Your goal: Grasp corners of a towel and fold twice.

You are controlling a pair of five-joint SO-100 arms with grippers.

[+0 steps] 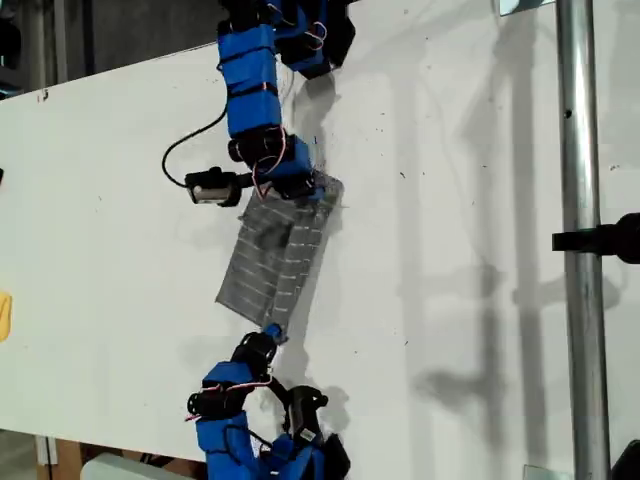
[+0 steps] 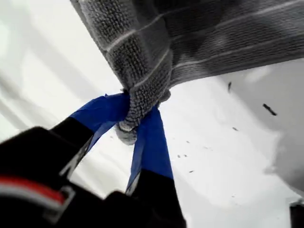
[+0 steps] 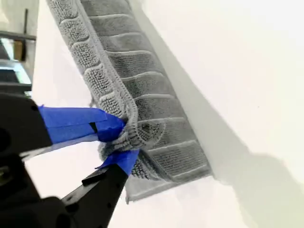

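My first gripper (image 2: pixel 137 118) is clamped tight on one corner (image 2: pixel 127 127) of the towel (image 2: pixel 190 38), cloth bunched between the blue-taped jaws; the rest of it hangs out and away from the tips, off the table (image 2: pixel 223 156) at that end. My second gripper (image 3: pixel 118 142) is likewise closed on a pinch of towel (image 3: pixel 137 95) edge, a fold of it squeezed between the jaws; the striped length runs straight away from them above the table.

In the exterior view the towel (image 1: pixel 275 255) is held up as a fairly broad rectangle near the middle of the white table (image 1: pixel 450 200), apparently folded once already; its long axis runs between the two arms, one at the top edge of that view, one at the bottom. Which arm is which the wrist views do not settle.

Judgement: the second fold turns on that axis; both held ends must travel together sideways across it. A yellow thing (image 1: pixel 5 315) sits at the exterior view's left edge, well apart.
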